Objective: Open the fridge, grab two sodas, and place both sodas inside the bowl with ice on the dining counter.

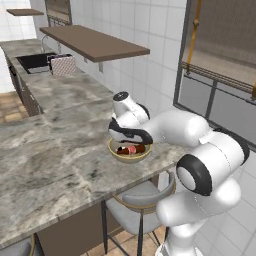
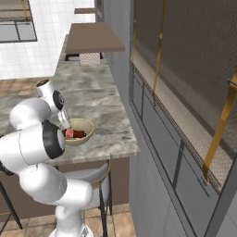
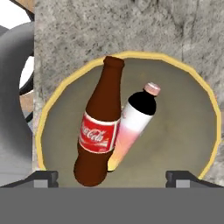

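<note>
The sodas, a brown cola bottle [image 3: 98,131] and a pink-white bottle [image 3: 133,127], lie touching in the bowl [image 3: 192,83] on the tabletop [image 1: 55,150]. They look rigid, smooth and apt to roll, best pinched across the body. The claw [image 3: 111,177] hangs wide open above them, holding nothing.

The 1 readable text is the white script "Coca-Cola" on the red label [image 3: 99,136] of the brown cola bottle [image 3: 99,127], which lies in the tan bowl [image 3: 205,94]. The pink-and-white bottle [image 3: 133,122] beside it carries no legible writing. In both base views the label print is too small to read.
</note>
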Controlling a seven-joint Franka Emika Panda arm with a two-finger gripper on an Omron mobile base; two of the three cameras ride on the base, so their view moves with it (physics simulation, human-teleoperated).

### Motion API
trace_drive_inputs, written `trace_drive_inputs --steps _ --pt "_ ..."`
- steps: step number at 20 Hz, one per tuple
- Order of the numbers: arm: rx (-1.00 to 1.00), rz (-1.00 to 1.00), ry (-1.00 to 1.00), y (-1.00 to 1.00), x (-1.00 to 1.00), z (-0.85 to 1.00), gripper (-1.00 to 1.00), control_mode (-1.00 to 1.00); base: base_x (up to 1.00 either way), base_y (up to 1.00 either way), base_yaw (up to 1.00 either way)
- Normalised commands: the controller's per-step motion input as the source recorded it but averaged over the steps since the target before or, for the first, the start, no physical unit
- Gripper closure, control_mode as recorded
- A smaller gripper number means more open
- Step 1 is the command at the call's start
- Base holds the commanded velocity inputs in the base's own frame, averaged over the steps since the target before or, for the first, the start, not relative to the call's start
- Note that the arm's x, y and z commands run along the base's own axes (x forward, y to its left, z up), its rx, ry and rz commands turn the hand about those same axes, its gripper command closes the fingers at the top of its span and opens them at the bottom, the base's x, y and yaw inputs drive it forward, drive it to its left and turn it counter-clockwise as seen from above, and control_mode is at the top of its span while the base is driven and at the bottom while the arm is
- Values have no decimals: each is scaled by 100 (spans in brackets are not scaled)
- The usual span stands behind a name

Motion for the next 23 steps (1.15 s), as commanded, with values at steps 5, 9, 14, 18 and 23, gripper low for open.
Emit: trace_drive_inputs --steps 5,9,14,18,23 --pt "0 2 -10 0 -23 74 -100 -100 0 0 0" --pt "0 0 -7 0 -36 81 -100 -100 0 0 0" --pt "0 0 -3 -1 -47 82 -100 -100 0 0 0" --pt "1 0 -2 -16 -69 51 -100 -100 0 0 0" --pt "9 -1 -8 -36 -75 4 -100 -100 0 0 0"
